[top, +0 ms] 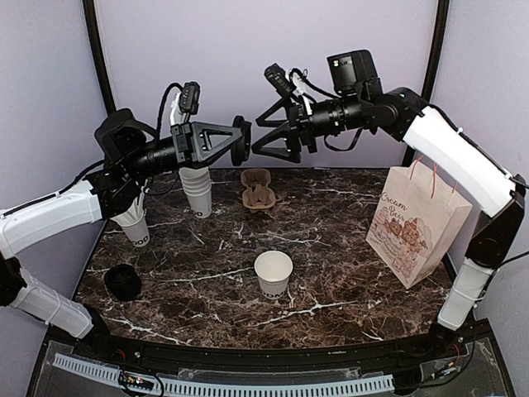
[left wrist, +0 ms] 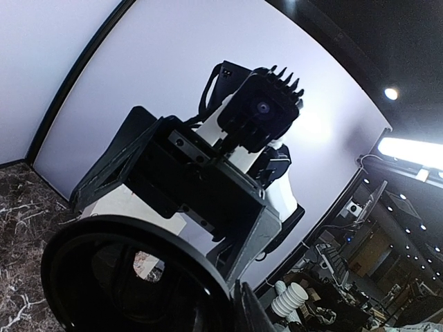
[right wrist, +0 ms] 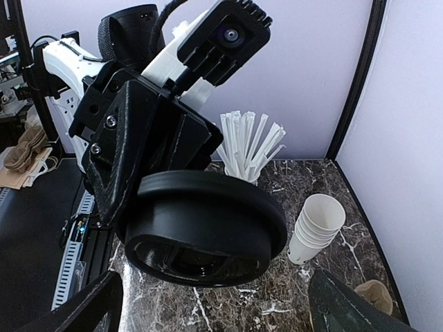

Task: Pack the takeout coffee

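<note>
Black lid (right wrist: pixel 208 221) is clamped in the left gripper (top: pixel 234 141) midair, right gripper (top: pixel 263 136) spread wide facing it, cup (top: pixel 274 273) sits lidless in the middle of the desk (top: pixel 347 277), well apart from the bag (top: pixel 413 227), so early days imo.

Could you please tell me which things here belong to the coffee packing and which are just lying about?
Job:
single white paper cup
round black plastic lid, in the left hand
probably the printed paper bag and brown cardboard cup carrier

Lying about:
stack of nested white cups
white cup of paper-wrapped straws
small black object at left
</note>
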`<state>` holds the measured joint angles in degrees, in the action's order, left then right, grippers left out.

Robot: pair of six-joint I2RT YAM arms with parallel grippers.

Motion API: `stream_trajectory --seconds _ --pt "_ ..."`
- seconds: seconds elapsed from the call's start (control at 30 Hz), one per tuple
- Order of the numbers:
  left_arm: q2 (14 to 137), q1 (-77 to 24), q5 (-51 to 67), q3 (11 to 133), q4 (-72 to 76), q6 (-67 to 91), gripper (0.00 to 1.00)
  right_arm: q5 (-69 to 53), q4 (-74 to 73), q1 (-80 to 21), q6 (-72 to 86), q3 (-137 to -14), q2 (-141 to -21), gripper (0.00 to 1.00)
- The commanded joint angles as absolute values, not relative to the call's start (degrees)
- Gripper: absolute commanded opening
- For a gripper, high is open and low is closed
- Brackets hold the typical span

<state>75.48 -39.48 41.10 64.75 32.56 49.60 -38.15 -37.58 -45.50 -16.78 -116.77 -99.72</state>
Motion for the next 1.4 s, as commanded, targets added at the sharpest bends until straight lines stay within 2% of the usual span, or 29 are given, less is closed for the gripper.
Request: stream_trajectory --seconds 0.0,0.47,0.8,0.87,0.97,1.1,1.13,1.23,1.37 --pt "73.06 -39.38 40.54 63.64 38.29 50.24 0.16 -40.56 -33.95 -46.33 -14.01 -116.5 -100.33 0.94" --pt "72.51 -39.38 37.16 59.24 46.4 53.27 0.15 -35.85 -32.22 -50.13 -9.34 -121.37 -104.31 0.92" --pt "71.93 -39.38 36.93 59.48 44.11 51.91 0.16 -33.78 -31.69 -50.25 -8.27 -120.81 -104.31 0.84" --pt "71.56 -39.38 36.21 59.66 41.71 51.33 0.24 -32.87 -32.12 -50.17 -8.72 -120.41 -103.95 0.84" --pt "68.95 -39.37 34.15 60.48 31.92 48.0 0.43 -30.54 -33.54 -49.62 -11.72 -117.62 -102.37 0.83" --pt "63.26 -39.33 27.29 61.27 14.71 37.58 0.57 -28.96 -34.47 -47.63 -14.31 -109.96 -100.24 0.82" --pt "62.26 -39.35 24.93 61.35 12.32 36.32 0.62 -28.58 -35.07 -47.23 -15.54 -108.42 -99.84 0.82" --pt "57.89 -39.37 21.01 61.28 2.07 31.08 0.66 -25.35 -37.67 -46.98 -20.11 -103.7 -98.27 0.82" --pt "56.21 -39.37 15.61 57.65 -3.41 28.32 0.66 -23.93 -37.61 -46.47 -21.55 -97.49 -96.59 0.82"
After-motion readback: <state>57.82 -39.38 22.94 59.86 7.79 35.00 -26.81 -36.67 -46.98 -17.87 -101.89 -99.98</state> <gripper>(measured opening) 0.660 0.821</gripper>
